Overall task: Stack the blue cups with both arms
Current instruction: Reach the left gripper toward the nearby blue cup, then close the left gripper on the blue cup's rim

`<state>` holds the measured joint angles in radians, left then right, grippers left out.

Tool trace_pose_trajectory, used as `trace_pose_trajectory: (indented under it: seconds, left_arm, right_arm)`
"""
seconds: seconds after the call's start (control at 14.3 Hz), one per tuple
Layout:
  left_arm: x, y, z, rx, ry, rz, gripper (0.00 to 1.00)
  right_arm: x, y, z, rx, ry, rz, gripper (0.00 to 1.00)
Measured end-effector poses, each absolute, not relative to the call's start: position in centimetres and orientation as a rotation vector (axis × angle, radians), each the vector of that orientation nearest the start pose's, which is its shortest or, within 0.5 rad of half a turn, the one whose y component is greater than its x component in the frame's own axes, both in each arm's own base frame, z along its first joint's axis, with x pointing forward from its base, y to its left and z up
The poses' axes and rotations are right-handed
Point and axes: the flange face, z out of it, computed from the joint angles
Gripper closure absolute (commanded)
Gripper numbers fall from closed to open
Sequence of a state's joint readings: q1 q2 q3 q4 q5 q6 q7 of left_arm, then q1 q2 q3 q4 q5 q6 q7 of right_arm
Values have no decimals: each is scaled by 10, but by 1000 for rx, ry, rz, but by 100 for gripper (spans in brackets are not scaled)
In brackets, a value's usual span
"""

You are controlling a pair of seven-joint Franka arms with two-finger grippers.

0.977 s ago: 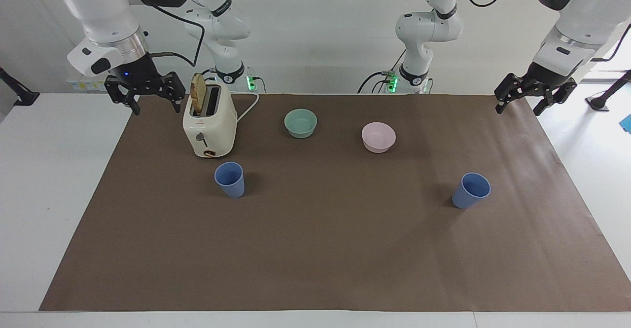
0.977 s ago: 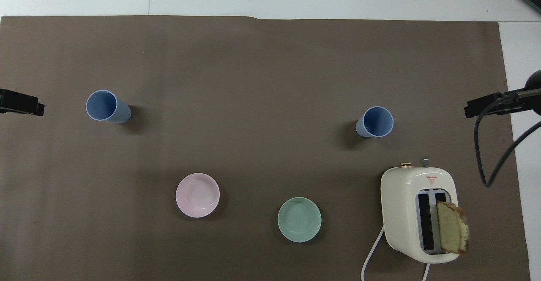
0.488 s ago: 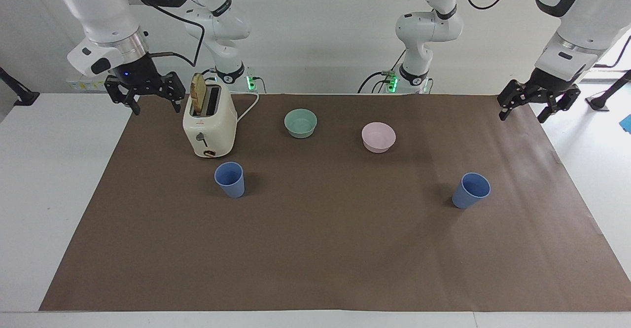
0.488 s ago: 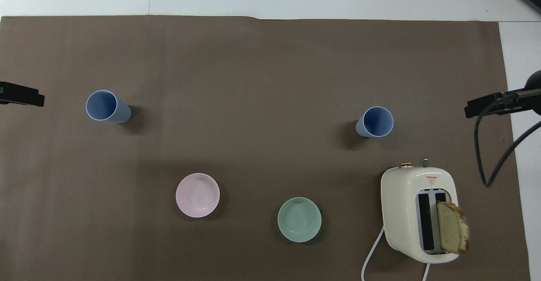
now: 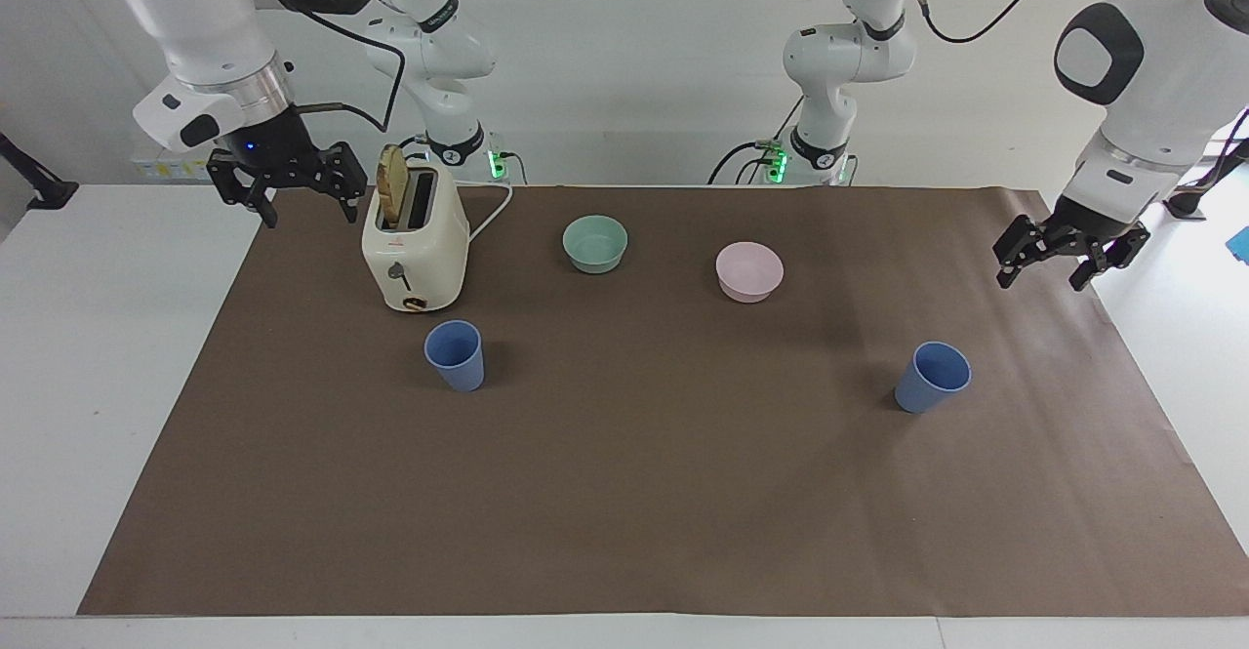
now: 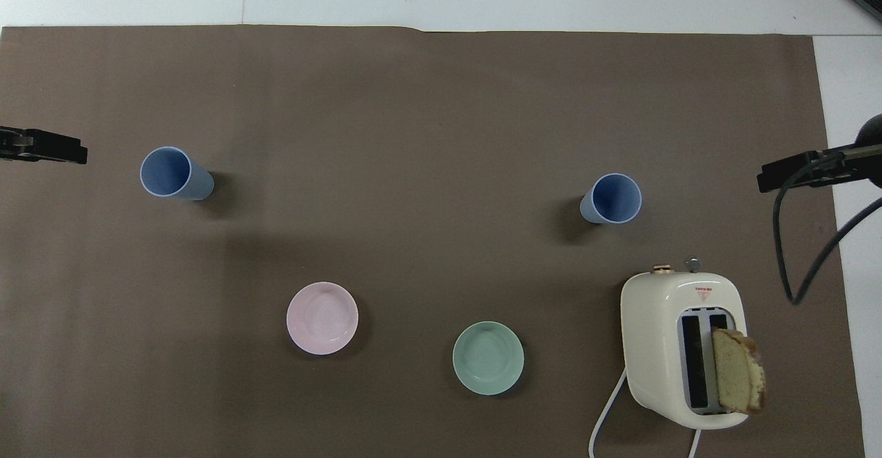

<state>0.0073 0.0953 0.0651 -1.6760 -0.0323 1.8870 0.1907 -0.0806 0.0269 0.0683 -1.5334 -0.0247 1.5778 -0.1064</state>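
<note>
Two blue cups stand upright and apart on the brown mat. One cup (image 5: 455, 355) (image 6: 612, 198) stands just beside the toaster, farther from the robots than it. The other cup (image 5: 933, 377) (image 6: 172, 174) stands toward the left arm's end. My left gripper (image 5: 1042, 276) (image 6: 48, 149) is open and empty, up in the air over the mat's edge at the left arm's end, apart from that cup. My right gripper (image 5: 307, 210) (image 6: 792, 172) is open and empty, over the mat's edge beside the toaster, and waits.
A cream toaster (image 5: 415, 244) (image 6: 682, 344) with a bread slice (image 5: 392, 185) sticking up stands at the right arm's end. A mint-green bowl (image 5: 595, 243) (image 6: 488, 358) and a pink bowl (image 5: 749, 271) (image 6: 322, 318) sit nearer to the robots than the cups.
My left gripper has come down and moved away from the robots along the mat's edge, closer to the cup at its end. The right arm and both cups have not moved.
</note>
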Motion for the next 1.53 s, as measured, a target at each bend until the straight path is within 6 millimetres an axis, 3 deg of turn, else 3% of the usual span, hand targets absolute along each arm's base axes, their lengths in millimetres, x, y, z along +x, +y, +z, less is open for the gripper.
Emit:
trace_pose_trajectory:
  seconds: [0.56, 0.84, 1.19, 1.26, 1.47, 1.53]
  left_arm:
    - [642, 41, 449, -3173, 153, -117, 0]
    - [636, 41, 408, -3190, 141, -100, 0]
    - [625, 41, 380, -3214, 114, -58, 3]
    - [623, 40, 376, -3217, 111, -46, 11]
    - [617, 37, 369, -3224, 89, -19, 22]
    - [616, 37, 369, -3225, 79, -15, 37]
  right_arm:
    - [564, -10, 628, -3162, -149, -26, 0]
    - [564, -10, 628, -3162, -149, -26, 0]
    - [564, -10, 628, -3162, -149, -26, 0]
    - [564, -10, 628, -3162, -149, -26, 0]
    - [564, -10, 628, -3162, -149, -26, 0]
    - [564, -10, 628, -3162, -149, -26, 0]
